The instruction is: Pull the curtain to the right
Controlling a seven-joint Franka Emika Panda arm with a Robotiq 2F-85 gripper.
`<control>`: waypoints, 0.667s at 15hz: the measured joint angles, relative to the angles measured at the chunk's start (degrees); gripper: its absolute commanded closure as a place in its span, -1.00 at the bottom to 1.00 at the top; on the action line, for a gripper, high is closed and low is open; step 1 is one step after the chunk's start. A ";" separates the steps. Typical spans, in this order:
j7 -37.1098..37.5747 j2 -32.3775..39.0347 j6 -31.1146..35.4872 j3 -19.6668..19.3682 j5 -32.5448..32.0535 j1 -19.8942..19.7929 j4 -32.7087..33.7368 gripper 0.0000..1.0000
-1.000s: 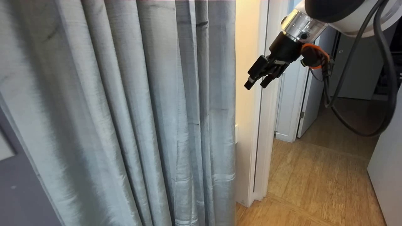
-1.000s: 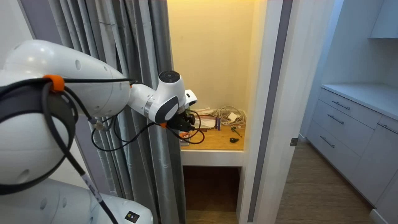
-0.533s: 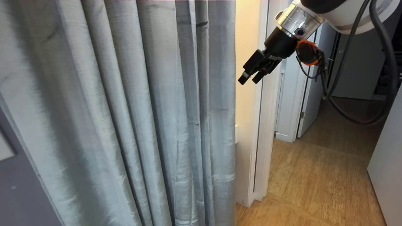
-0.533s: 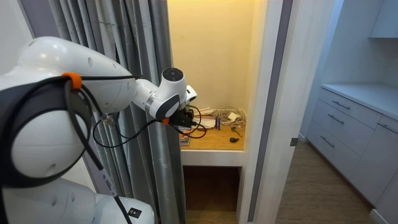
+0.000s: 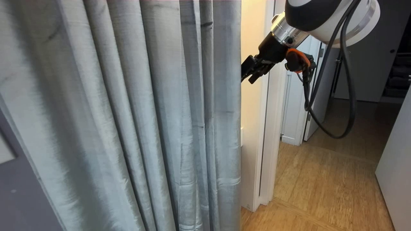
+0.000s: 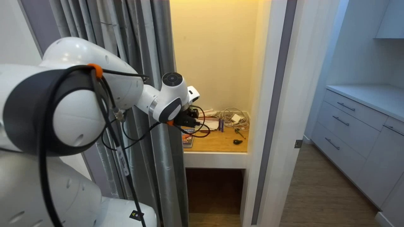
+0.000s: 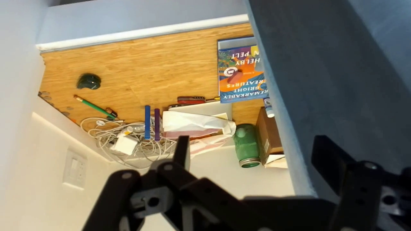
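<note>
The hand: fingers spread well apart, gripping nothing. In the wrist view the edge of the curtain slants across the gap, its fabric spreading from 1 to 3 o'clock; one finger stands in front of it (contact: cannot tell). In an exterior view the hand sits right at the curtain's edge, one fingertip hidden behind the cloth; the curtain hangs in deep vertical pleats at the hand's 9 o'clock.

Bearings from the hand, wrist view. 12 o'clock: book on the desk, one side covered by the curtain. Seen between the fingers, farther off: green jar, with a brown box just beside it at 1 o'clock. 9 o'clock: tangle of pale cables with a white block among them. 10 o'clock: green pencil and a small dark object (identity unclear).

Outermost, in an exterior view: white door frame, then drawers, both toward the hand's 3 o'clock.
</note>
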 measured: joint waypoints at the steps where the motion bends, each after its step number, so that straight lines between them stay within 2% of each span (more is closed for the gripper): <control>1: 0.48 0.86 1.49 0.33 -0.01 -0.08 0.05 -0.17; 8: 1.09 4.08 8.79 0.82 0.00 0.44 0.11 0.84; 10: 0.94 4.15 9.29 0.55 0.01 1.10 0.18 1.00</control>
